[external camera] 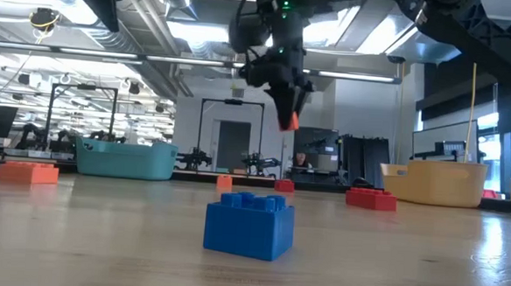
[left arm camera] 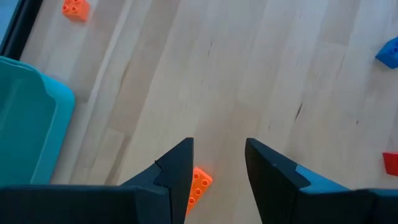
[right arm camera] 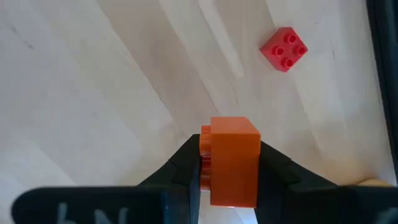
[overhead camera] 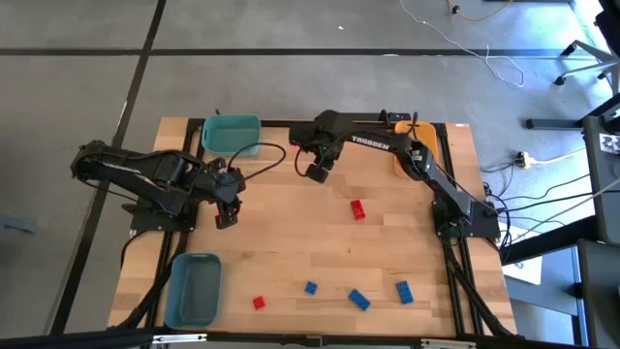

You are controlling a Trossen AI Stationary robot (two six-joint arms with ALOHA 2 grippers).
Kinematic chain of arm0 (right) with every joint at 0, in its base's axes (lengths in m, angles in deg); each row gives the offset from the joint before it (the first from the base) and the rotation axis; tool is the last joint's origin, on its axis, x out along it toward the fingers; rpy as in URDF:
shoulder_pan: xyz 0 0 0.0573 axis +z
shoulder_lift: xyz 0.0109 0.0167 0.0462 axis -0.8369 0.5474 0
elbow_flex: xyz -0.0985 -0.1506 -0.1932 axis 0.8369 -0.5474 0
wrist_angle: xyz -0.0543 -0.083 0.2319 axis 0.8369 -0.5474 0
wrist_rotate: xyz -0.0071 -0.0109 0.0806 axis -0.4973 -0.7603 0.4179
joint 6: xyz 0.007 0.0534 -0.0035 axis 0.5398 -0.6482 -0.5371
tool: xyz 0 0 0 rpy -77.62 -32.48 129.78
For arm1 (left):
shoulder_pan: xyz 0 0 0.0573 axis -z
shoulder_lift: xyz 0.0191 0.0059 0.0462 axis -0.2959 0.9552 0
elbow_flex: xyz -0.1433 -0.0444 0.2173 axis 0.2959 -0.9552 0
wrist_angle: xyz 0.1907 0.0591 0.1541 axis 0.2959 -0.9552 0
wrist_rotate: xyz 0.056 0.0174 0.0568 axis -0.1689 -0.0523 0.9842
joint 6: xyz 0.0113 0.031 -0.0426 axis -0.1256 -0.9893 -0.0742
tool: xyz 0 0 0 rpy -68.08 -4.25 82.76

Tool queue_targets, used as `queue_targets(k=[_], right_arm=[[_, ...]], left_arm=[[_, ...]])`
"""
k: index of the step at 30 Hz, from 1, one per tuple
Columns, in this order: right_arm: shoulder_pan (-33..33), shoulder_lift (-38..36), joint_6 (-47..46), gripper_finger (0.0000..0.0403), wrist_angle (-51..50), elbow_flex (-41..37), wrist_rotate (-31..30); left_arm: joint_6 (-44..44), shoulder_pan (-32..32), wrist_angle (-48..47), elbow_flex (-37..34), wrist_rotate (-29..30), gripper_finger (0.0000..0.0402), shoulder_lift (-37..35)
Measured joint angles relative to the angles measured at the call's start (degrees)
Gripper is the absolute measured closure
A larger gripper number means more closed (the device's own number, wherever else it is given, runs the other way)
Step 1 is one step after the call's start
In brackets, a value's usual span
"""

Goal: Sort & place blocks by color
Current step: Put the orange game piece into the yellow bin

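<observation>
My right gripper point(overhead camera: 317, 172) hangs over the table's middle far part, shut on an orange block point(right arm camera: 233, 160), high above the wood in the low view point(external camera: 288, 120). A red block point(right arm camera: 283, 48) lies on the table on its near side. My left gripper point(overhead camera: 226, 215) is part open high over the table's left part. A second orange block point(left arm camera: 200, 185) lies flat on the wood, partly hidden by one of its fingers. A third orange block point(left arm camera: 74, 7) lies farther off. Blue blocks point(overhead camera: 310, 287) point(overhead camera: 359, 299) point(overhead camera: 403, 291) and a red block point(overhead camera: 259, 302) lie near the near edge. My right gripper pinches the orange block by two opposite sides point(right arm camera: 252, 163) between its two fingers. The studs face one finger. The fingers come from above, pointing down with a slight slant. The block is lifted clear of the table point(external camera: 290, 121).
A teal bin point(overhead camera: 232, 134) stands at the far edge, a grey-blue bin point(overhead camera: 194, 289) at the near left corner, and a yellow-orange bin point(overhead camera: 399, 155) at the far right, partly under my right arm. No bin wall is close beside my left gripper. Bare wood lies between the arms.
</observation>
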Motion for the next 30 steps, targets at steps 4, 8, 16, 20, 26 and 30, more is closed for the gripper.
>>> queue_targets(k=[4,8,16,20,26,30], right_arm=[[-1.81,-1.32,0.87,0.031,0.14,-0.24,0.34],[-3.66,-3.74,1.02,0.031,0.25,-0.68,-0.01],[-7.41,-8.66,1.3,0.031,0.22,-0.85,0.2],[-9.47,-10.73,1.46,0.031,0.21,-0.85,0.36],[-13.31,-14.09,1.67,0.031,0.2,-0.86,0.76],[-15.71,-16.2,1.34,0.031,0.2,-0.87,0.98]], left_arm=[[-0.04,-0.02,-0.16,0.0,0.39,0.0263,0.01],[-1.24,-0.11,-0.06,0.0,2.0,0.0263,0.0],[-2.92,-3.58,2.26,0.0,10.96,0.0263,0.0],[-5.68,-7.05,8.8,0.0,12.1,0.0263,0.0],[-14.43,-10.52,17.94,0.0,7.98,0.0263,0.0],[-16.57,-12.58,18.69,0.0,7.43,0.0263,0.0]])
